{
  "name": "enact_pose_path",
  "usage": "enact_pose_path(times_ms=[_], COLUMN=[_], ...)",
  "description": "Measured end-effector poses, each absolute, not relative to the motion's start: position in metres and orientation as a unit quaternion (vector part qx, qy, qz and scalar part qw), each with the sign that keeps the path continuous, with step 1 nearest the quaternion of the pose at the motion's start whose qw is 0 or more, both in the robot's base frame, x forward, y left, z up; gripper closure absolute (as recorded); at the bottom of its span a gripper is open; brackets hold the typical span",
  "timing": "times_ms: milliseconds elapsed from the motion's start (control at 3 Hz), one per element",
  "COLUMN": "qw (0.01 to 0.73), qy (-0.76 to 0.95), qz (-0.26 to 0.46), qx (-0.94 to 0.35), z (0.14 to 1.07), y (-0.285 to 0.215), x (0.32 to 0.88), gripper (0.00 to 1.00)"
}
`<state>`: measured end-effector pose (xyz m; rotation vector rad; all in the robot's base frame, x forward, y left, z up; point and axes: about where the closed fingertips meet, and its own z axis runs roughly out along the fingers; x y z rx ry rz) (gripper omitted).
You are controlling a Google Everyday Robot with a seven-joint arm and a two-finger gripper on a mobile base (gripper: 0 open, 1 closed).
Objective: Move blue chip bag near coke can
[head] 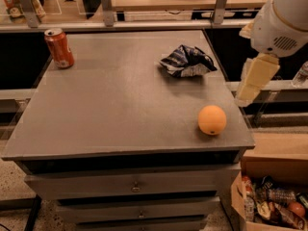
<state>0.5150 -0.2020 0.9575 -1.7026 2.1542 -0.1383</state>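
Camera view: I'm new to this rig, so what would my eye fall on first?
A bright orange fruit sits near the grey table's front right corner, with the crumpled blue chip bag behind it. The coke can stands at the far left corner, and the gripper hangs beyond the table's right edge.

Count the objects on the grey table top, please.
3: the coke can far left, the blue chip bag far right, the orange near the front right corner. The gripper hangs right of the table. None seems hidden.

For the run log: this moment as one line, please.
hand: beyond right edge of table | blue chip bag: back right | coke can: upright, back left | orange: front right
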Motion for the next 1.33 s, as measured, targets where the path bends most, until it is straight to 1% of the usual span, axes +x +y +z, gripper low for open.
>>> enact_pose_path(times_ms=[333,1333], qw=[0.201,0.215], qy=[0.763,0.756], qz=[-0.065,-0.094], qx=[-0.611,-0.611], z=[0.932,0.885], y=[-0.193,-0.157], x=[0.566,0.668], gripper=[0.0,0.0])
